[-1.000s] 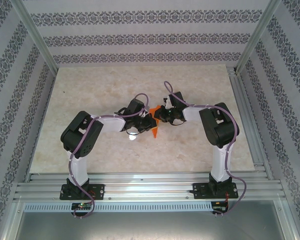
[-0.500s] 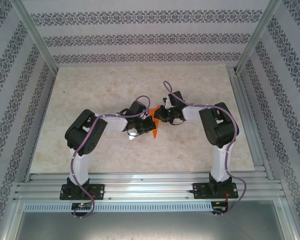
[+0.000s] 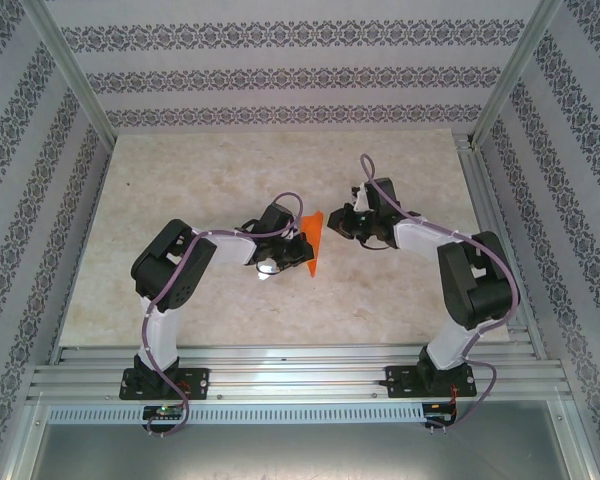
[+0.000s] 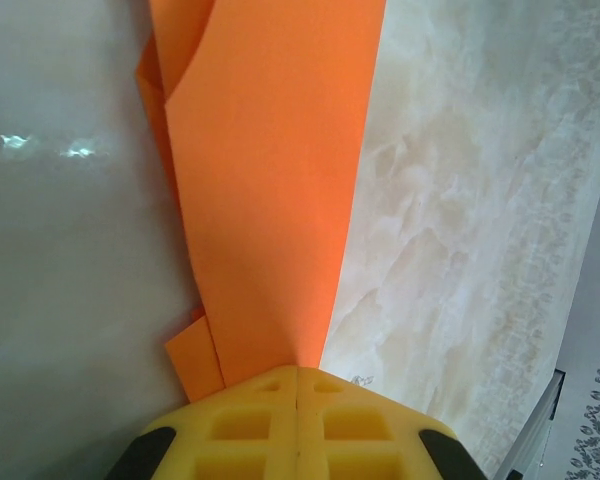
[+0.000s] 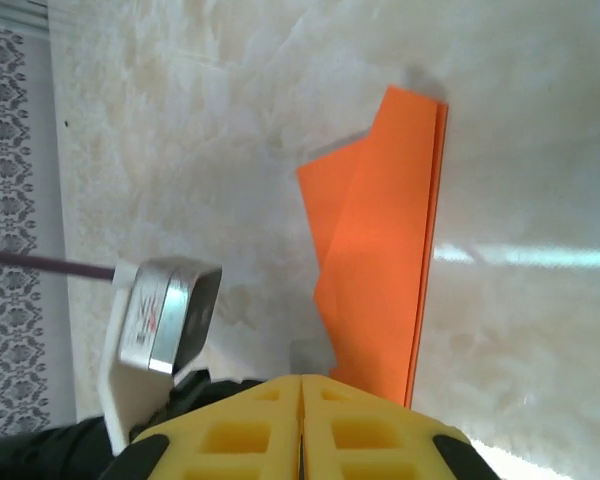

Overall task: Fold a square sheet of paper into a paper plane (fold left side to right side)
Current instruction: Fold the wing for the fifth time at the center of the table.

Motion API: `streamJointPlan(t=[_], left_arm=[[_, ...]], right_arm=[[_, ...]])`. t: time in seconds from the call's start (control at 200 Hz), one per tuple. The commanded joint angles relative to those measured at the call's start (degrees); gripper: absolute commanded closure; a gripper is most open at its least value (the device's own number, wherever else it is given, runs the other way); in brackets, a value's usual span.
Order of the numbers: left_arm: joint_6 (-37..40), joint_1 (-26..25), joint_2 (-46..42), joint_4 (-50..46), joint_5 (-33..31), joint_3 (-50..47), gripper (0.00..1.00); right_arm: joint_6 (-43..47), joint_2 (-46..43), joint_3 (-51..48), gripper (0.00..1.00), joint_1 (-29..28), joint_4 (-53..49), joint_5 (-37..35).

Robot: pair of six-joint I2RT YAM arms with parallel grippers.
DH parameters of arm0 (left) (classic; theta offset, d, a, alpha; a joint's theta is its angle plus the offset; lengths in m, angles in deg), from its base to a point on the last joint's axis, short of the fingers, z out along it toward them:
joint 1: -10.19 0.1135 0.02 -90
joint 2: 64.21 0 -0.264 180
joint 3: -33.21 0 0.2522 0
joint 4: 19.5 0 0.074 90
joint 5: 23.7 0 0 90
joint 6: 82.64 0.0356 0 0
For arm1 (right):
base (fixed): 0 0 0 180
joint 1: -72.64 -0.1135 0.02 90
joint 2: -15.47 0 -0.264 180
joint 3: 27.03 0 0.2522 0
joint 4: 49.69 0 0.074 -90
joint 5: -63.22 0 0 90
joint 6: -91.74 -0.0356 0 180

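The square sheet of paper [image 3: 313,250] is bright orange and folded into a long narrow wedge with layered flaps, lying near the middle of the table. My left gripper [image 3: 301,245] is shut on its near end. In the left wrist view the paper [image 4: 270,180] runs out from between the closed yellow fingertips [image 4: 298,368]. My right gripper [image 3: 343,224] is almost shut with nothing in it and stands just right of the paper. In the right wrist view its almost closed tips [image 5: 302,378] sit in front of the paper [image 5: 380,250], which stretches away across the table.
The marble tabletop [image 3: 210,180] has patterned walls on three sides. Aluminium rails run along the right side [image 3: 485,230] and the near edge [image 3: 300,370]. The left arm's silver wrist camera [image 5: 165,312] sits close to the right gripper's left side.
The right arm has swung out to the right, off the paper, and its jaws are almost closed. The left gripper keeps its hold in about the same place.
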Motion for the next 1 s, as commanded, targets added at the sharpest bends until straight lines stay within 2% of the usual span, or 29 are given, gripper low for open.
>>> streamJointPlan(t=[0.0,0.125,0.3,0.754,0.994], left_arm=[[0.0,-1.8,2.4,-3.9,-2.7,-2.4,1.0],[0.0,-2.2,2.1,-4.3,-3.1,-2.7,1.0],[-0.5,-2.2,1.2,-4.1,-3.6,-3.4,1.0],[-1.5,-2.2,1.4,-4.6,-2.6,-2.3,1.0],[-0.8,-2.1,-2.5,-4.3,-1.2,-1.4,0.98]], right_arm=[[-5.2,-1.6,-7.7,0.94,-2.4,5.6,0.8],[-7.4,-0.1,-10.4,0.95,-5.2,9.9,-0.4],[-9.8,4.7,-9.1,0.95,-5.9,14.7,0.9],[-11.0,2.0,-14.5,0.95,-9.3,17.5,-0.6],[-6.0,-4.9,-15.5,0.93,-4.1,10.6,-1.3]])
